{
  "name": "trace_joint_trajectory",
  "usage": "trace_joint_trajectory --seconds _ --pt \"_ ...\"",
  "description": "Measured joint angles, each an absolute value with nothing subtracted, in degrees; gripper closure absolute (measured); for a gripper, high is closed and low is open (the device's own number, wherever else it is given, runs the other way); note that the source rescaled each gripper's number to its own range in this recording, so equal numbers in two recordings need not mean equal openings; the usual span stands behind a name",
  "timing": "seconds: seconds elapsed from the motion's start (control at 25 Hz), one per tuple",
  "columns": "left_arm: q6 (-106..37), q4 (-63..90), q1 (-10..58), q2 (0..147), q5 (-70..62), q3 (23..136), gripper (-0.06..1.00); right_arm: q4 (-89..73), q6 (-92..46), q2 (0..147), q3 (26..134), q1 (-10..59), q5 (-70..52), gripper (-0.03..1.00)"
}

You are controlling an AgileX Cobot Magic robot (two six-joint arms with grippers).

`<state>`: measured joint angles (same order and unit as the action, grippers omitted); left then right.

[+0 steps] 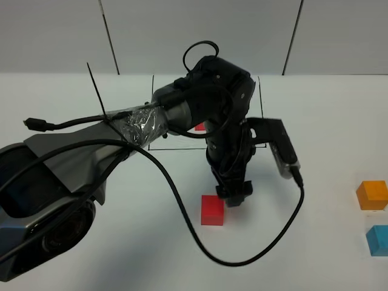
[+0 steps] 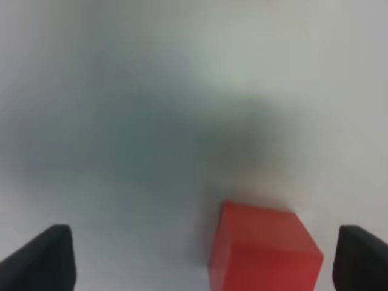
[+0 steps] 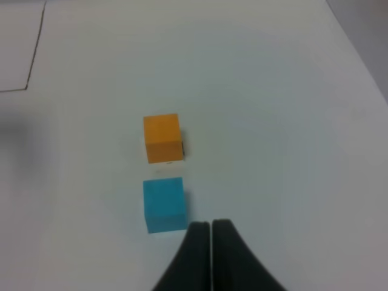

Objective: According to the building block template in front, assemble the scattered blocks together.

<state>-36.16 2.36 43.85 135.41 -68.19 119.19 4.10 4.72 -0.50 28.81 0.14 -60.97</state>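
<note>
The red cube [image 1: 212, 210] lies on the white table in the middle. My left gripper [image 1: 233, 195] hangs just beside and above it, open. In the left wrist view the red cube [image 2: 264, 248] sits between the open fingers [image 2: 42, 257], nearer one of them, untouched. The orange cube [image 1: 371, 194] and the light blue cube [image 1: 379, 240] lie at the right edge. They also show in the right wrist view, orange [image 3: 162, 138] and blue [image 3: 164, 204], with my shut, empty right gripper [image 3: 211, 227] close by the blue one. The template [image 1: 200, 127] is mostly hidden by the left arm; only its red part and the black frame show.
The left arm's black cable [image 1: 182, 212] loops over the table in front of the red cube. A corner of the drawn black frame [image 3: 36, 60] shows in the right wrist view. The right arm is out of the exterior view.
</note>
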Motion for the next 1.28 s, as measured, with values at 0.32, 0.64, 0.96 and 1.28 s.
trace_joint_trajectory --seconds 0.32,0.64,0.96,1.28 --pt "-27.7 -10.0 43.4 127.3 -68.3 126.0 -0.05 4.1 4.7 -0.5 28.8 0.1 -61.0 0.97" --pt "-14.7 -21.5 33.3 112.6 -68.3 126.0 -0.04 4.1 4.7 -0.5 28.8 0.1 -61.0 0.97" --pt "-14.2 -20.1 23.0 93.5 -68.4 126.0 -0.03 4.1 4.7 -0.5 28.8 0.1 -61.0 0.97" --pt "-15.4 -20.2 21.8 67.0 -68.4 113.3 -0.01 4.1 4.7 -0.5 28.8 0.1 -61.0 0.97"
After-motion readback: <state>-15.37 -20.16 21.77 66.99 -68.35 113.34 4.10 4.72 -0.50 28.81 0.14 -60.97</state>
